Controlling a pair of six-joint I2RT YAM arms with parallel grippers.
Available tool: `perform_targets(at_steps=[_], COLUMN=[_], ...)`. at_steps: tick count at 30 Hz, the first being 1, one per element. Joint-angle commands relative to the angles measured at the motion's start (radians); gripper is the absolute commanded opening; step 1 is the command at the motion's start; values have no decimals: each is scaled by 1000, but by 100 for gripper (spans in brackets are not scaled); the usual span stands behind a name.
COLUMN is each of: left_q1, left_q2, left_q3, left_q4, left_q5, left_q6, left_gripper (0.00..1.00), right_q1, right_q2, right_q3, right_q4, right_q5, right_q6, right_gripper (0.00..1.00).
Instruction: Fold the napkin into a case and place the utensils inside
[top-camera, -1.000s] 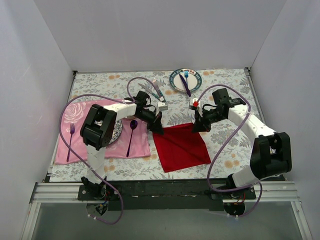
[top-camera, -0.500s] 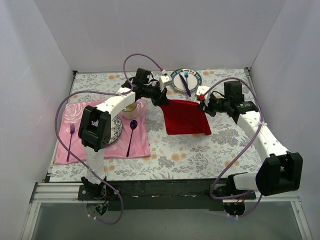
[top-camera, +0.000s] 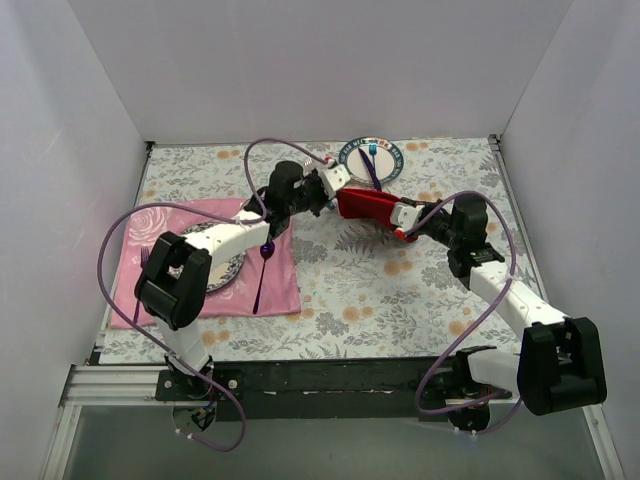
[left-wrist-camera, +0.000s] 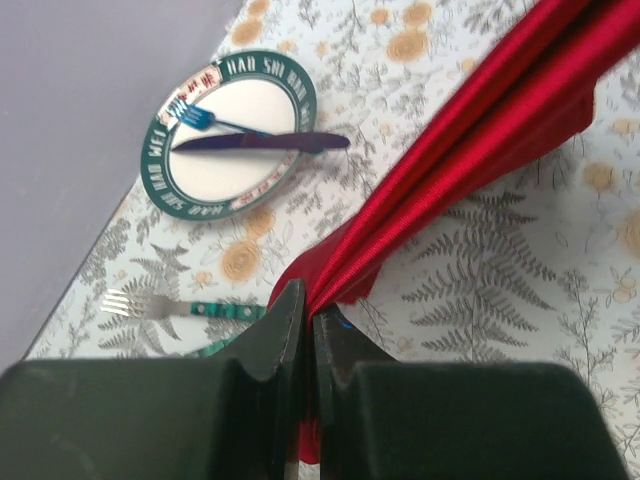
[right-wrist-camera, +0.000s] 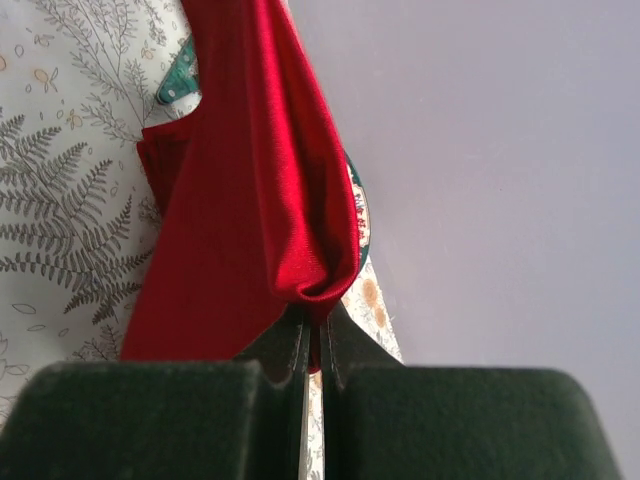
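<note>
The red napkin (top-camera: 368, 207) hangs bunched in the air between both grippers, above the far middle of the table. My left gripper (top-camera: 337, 193) is shut on its left corner; the cloth (left-wrist-camera: 470, 140) streams away from the pinch point (left-wrist-camera: 309, 310). My right gripper (top-camera: 405, 219) is shut on its right corner, the cloth (right-wrist-camera: 250, 180) draping from the jaws (right-wrist-camera: 313, 335). The teal-handled fork (left-wrist-camera: 175, 306) lies on the tablecloth below the left gripper. The teal-handled knife shows only as a sliver beside it.
A round green-rimmed plate (top-camera: 372, 160) at the far middle holds a blue fork (left-wrist-camera: 195, 115) and purple knife (left-wrist-camera: 265, 142). A pink placemat (top-camera: 205, 265) at left carries a purple fork (top-camera: 142, 270), a purple spoon (top-camera: 262, 270) and a small plate.
Both grippers have lifted the napkin off the table and drawn it toward the far middle; it went from flat and spread to a bunched, hanging band. The right arm moved toward the far side.
</note>
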Motion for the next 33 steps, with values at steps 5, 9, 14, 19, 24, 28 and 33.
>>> perform_targets(at_steps=[5,9,14,19,24,28,33], left_q1=[-74,-85,-85,-83,-63,-50,-54], left_q2=[-182,-183,-151,-56,82,157,70], left_q3=[-249,-196,-53,100,243,313,112], left_q4=[149,106,30,56,124,188,181], left_q5=[-228,-263,-317,-363,-433,-453,-326], left_q6=[123,86,39,45,63,66,53], left_gripper=[0,0,0,0,0,0,0], right_q1=[-19,-19,-19,-39,-58,-71,-85], right_q2=[-77,-118,-122,-19,121,200,171], right_q3=[-124,-122,-70,60,135,183,70], right_q4=[153,82,93,148,302,422,322], right_q5=[-10,-33,9,71,114,148,-1], right_q6=[-104,-73,-29,16,-7,-39,-162], right_gripper=[1,1,1,1,1,1,1])
